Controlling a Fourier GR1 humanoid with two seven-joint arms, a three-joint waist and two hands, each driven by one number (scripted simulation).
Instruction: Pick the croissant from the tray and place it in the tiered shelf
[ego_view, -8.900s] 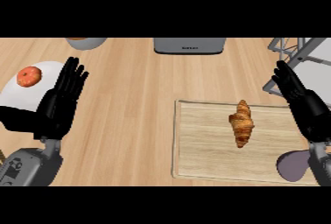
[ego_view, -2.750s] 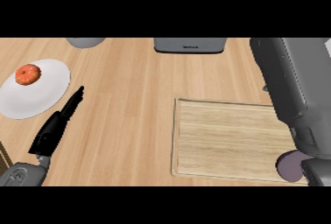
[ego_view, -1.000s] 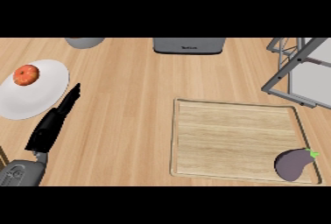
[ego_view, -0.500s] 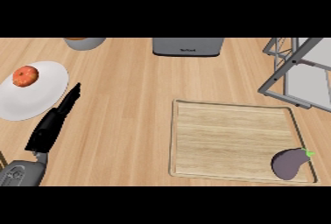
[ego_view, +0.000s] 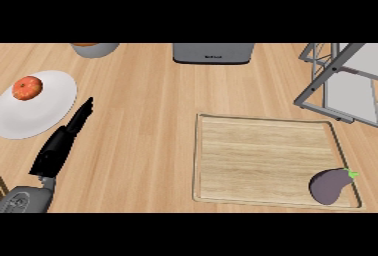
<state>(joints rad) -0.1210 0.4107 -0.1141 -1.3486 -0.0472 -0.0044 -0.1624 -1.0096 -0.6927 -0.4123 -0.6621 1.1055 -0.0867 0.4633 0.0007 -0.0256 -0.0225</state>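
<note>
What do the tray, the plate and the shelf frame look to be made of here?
The tray looks like pale wood with a matt finish: straight grain lines and a raised rim. The plate seems glazed ceramic, plain smooth white, though plastic is possible. The shelf frame looks like grey metal: thin straight bars with an even sheen.

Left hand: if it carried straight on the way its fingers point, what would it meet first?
The left hand points up and slightly right, past the white plate; probably bare counter first, though height is unclear.
</note>
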